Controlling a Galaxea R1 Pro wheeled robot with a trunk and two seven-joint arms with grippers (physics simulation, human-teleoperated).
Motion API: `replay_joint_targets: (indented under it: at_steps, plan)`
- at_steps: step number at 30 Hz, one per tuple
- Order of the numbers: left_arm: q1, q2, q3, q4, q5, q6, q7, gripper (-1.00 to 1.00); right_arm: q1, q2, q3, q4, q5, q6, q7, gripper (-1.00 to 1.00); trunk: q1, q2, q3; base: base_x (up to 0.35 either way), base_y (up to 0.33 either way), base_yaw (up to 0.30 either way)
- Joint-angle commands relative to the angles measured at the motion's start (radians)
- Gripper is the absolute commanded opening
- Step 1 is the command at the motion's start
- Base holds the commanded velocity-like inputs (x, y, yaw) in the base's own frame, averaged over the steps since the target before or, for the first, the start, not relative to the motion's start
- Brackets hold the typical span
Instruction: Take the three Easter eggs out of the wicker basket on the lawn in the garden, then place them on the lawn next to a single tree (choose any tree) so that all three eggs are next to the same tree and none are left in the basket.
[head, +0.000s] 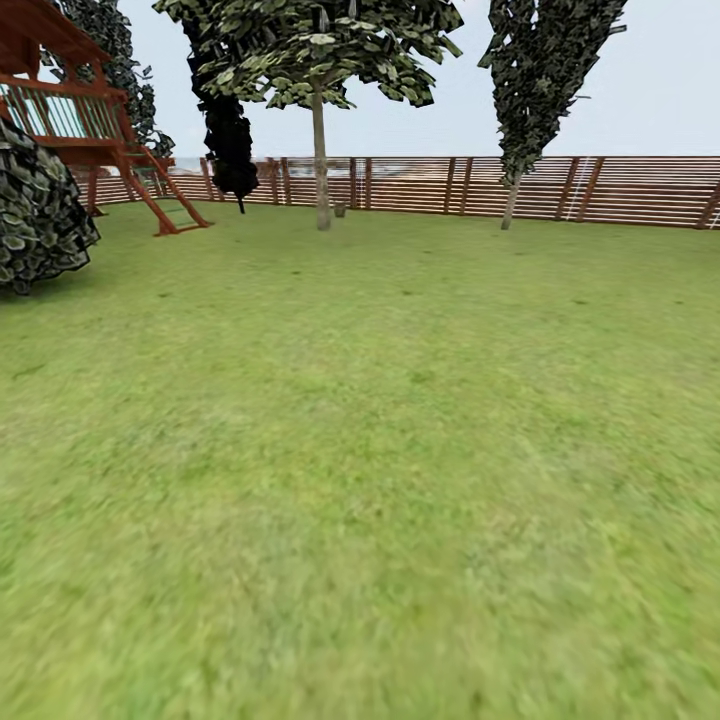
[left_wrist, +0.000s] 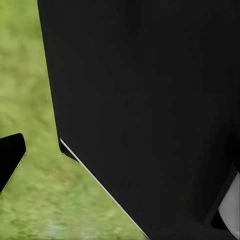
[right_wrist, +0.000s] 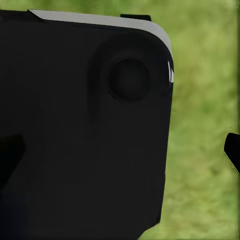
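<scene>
The lawn (head: 380, 450) spreads wide and green ahead of me in the head view. Far off near the fence stands a tree (head: 321, 170) with a pale straight trunk and a broad leafy crown. The wicker basket sits by its foot, small and dark. The Easter eggs are out of view. My left gripper (left_wrist: 120, 157) and right gripper (right_wrist: 120, 150) hang over grass beside the robot's black body, each open with fingertips (left_wrist: 10, 157) (right_wrist: 233, 150) far apart and nothing between them.
A brown slatted fence (head: 620, 190) closes the far side of the garden. Dark columnar trees (head: 232, 140) (head: 535, 90) stand before it. A red wooden play tower (head: 90, 120) with a ladder and a rounded dark bush (head: 40, 215) are at the left.
</scene>
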Motion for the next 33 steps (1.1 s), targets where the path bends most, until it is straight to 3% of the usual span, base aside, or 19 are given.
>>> replay_joint_targets:
  at_steps: [1, 33]
  plan:
    - [0.0, 0.0, 0.001, 0.0, 0.001, 0.0, 0.0, 1.0, -0.001, 0.0, 0.001, 0.001, 0.001, -0.003, 0.0, 1.0, 0.001, 0.0, -0.001, 0.333, 0.0, 0.0]
    - [0.0, -0.002, 0.014, 0.0, 0.001, 0.0, 0.013, 1.0, -0.001, 0.009, -0.004, -0.009, -0.003, -0.005, 0.003, 1.0, 0.001, 0.0, -0.001, 0.333, 0.0, 0.0]
